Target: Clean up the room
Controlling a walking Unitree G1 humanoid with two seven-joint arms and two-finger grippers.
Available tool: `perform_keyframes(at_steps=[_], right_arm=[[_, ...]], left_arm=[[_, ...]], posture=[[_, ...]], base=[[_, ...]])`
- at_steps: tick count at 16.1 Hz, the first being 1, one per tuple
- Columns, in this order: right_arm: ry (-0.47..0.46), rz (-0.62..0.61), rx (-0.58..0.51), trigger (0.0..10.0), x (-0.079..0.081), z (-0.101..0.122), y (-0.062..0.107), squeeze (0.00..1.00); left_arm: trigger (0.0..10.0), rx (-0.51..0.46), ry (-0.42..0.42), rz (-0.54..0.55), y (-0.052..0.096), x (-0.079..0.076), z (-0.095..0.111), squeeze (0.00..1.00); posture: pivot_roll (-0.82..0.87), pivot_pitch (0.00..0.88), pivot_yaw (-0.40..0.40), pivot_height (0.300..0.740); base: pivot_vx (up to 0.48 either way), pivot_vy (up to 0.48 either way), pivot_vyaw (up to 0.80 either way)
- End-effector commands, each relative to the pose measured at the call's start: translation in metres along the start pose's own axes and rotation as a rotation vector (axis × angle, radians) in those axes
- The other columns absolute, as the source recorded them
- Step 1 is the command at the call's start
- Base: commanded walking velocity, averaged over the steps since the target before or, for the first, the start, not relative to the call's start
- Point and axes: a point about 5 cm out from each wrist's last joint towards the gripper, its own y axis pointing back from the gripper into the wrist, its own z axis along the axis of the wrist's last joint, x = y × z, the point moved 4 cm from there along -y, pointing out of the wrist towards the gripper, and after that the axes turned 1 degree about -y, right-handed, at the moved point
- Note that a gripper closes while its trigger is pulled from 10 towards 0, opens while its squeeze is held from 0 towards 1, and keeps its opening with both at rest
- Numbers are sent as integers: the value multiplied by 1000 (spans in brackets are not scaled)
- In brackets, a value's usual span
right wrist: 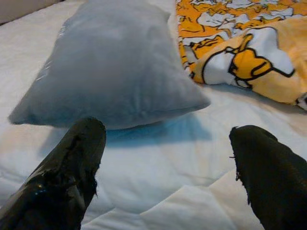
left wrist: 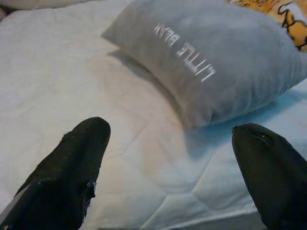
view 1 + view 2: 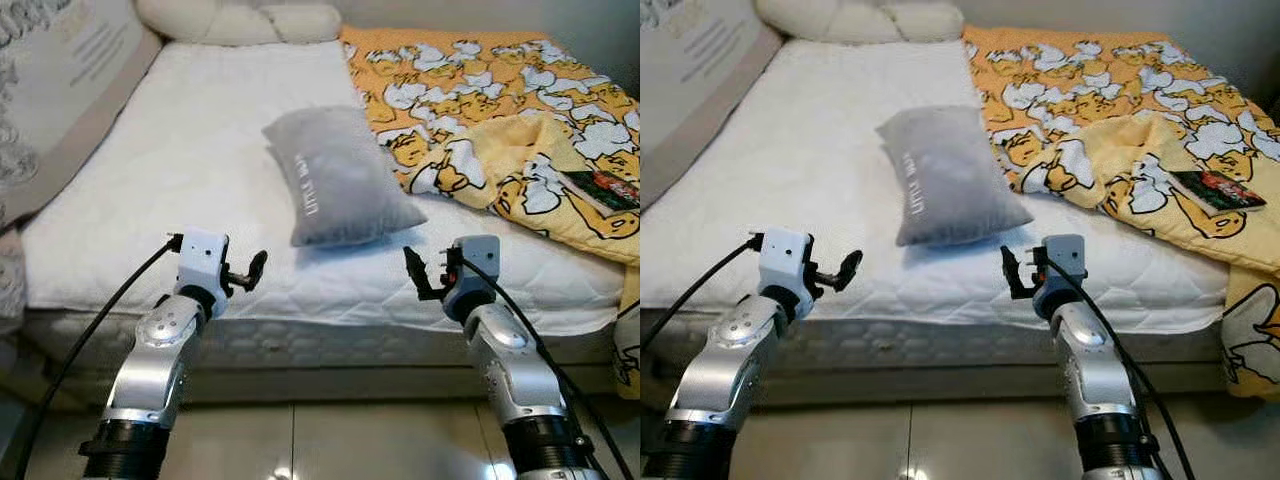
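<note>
A grey pillow [image 3: 335,175] with white lettering lies in the middle of the white mattress [image 3: 190,150]. Beside it on the right, a yellow blanket with white cartoon figures [image 3: 500,110] is rumpled and hangs over the bed's right corner. My left gripper [image 3: 248,272] hovers at the bed's near edge, left of the pillow, open and empty. My right gripper [image 3: 420,272] is level with it at the pillow's near right corner, also open and empty. Through the left wrist view the pillow [image 2: 211,52] lies just beyond the spread fingers [image 2: 81,148]; the right wrist view shows the pillow [image 1: 115,62] and blanket [image 1: 240,62].
White pillows [image 3: 240,20] rest at the head of the bed. A large printed panel [image 3: 60,90] leans along the left side. A dark flat packet [image 3: 605,190] lies on the blanket at the right. Glossy tiled floor [image 3: 330,440] runs below the bed edge.
</note>
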Motion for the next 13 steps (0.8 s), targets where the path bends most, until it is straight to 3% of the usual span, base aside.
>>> perform_keyframes(at_steps=[1, 3, 13], right_arm=[[0, 7, -14, 10000, -1, 3, 0, 1000], [6, 10, -14, 10000, 1, 3, 0, 1000], [19, -9, -11, 10000, -3, 1, 0, 1000]], left_arm=[[10000, 1, 1, -2, -1, 0, 1, 0], [10000, 1, 3, -2, -1, 0, 1, 0], [10000, 4, 5, -6, 0, -1, -1, 0]], posture=[[-32, 0, -10, 740], [-31, 0, -12, 740], [-29, 0, -15, 740]], base=[[319, 0, 0], [317, 0, 800], [327, 0, 0]])
